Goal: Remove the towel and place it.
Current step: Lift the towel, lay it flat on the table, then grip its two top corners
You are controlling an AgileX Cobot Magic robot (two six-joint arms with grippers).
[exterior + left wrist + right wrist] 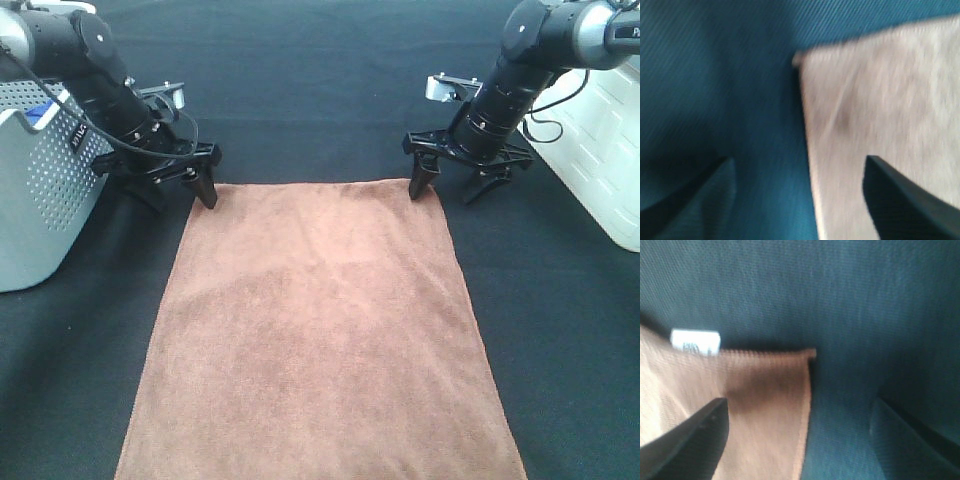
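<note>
The reddish-brown towel (320, 330) lies spread flat on the black table, its near end running off the bottom of the exterior view. My left gripper (180, 195) stands open at the towel's far left corner, one finger over the cloth and one over bare table. In the left wrist view that towel corner (880, 125) lies between the spread fingers of the left gripper (799, 159). My right gripper (450, 188) is open at the far right corner. The right wrist view shows the towel corner (755, 405) and its white tag (695, 342) ahead of the right gripper (799, 405).
A grey perforated basket (40, 180) stands at the left edge behind my left arm, with something blue (40, 112) inside. A white moulded object (600, 150) sits at the right edge. Black table cloth (320, 90) surrounds the towel.
</note>
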